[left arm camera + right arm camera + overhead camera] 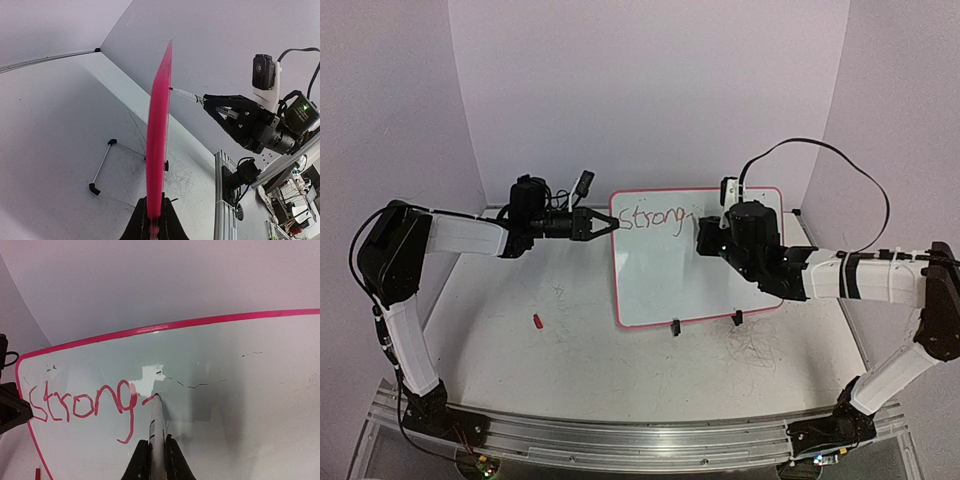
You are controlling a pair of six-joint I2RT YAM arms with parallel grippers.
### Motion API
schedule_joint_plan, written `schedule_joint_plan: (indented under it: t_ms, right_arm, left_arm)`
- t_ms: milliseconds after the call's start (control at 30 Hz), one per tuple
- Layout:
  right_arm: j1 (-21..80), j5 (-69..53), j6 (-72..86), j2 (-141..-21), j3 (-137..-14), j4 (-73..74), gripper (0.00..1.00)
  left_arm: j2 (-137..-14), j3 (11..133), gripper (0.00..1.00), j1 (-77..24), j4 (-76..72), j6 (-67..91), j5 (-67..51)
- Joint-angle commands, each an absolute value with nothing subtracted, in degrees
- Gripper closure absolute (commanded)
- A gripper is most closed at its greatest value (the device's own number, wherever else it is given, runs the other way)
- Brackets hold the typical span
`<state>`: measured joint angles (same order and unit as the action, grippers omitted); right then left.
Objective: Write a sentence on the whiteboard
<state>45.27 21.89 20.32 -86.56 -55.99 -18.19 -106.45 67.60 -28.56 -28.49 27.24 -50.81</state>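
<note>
The whiteboard (695, 280) with its pink rim lies tilted on the table. Red letters of the sentence (655, 218) read "Strong" near its top left. My left gripper (611, 224) is shut on the board's left edge. In the left wrist view the whiteboard (159, 125) shows edge-on between the left gripper's (154, 204) jaws. My right gripper (155, 444) is shut on a white marker (156, 422). The marker's tip touches the whiteboard (240, 405) just right of the "g" of the sentence (80, 402), at a short fresh red stroke.
A small red cap (537, 321) lies on the table left of the board. Two black clip feet (675, 325) stand at the board's near edge. A thin wire stand (102, 165) with black ends lies behind the board. An aluminium rail (620, 440) runs along the near edge.
</note>
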Motion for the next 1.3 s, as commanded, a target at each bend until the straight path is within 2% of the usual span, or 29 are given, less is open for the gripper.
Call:
schedule_joint_plan:
  t_ms: [0,600,1267]
  right_arm:
    - [44.3,25.4,21.3,-86.0,-56.9,-19.2,1.00]
    - [44.2,20.9,17.2,-88.9,-59.2,-22.0,1.00]
    - [45.5,19.6,20.2,-85.5,-53.7,-19.5,1.00]
  left_arm:
    - [-104.6,67.7,1.00,-30.5,-29.1,26.3,-52.3]
    - [-104.7,67.7,1.00,-30.5,-29.1,26.3,-52.3]
    - [-104.4,67.7,1.00,-30.5,-29.1,26.4,-52.3]
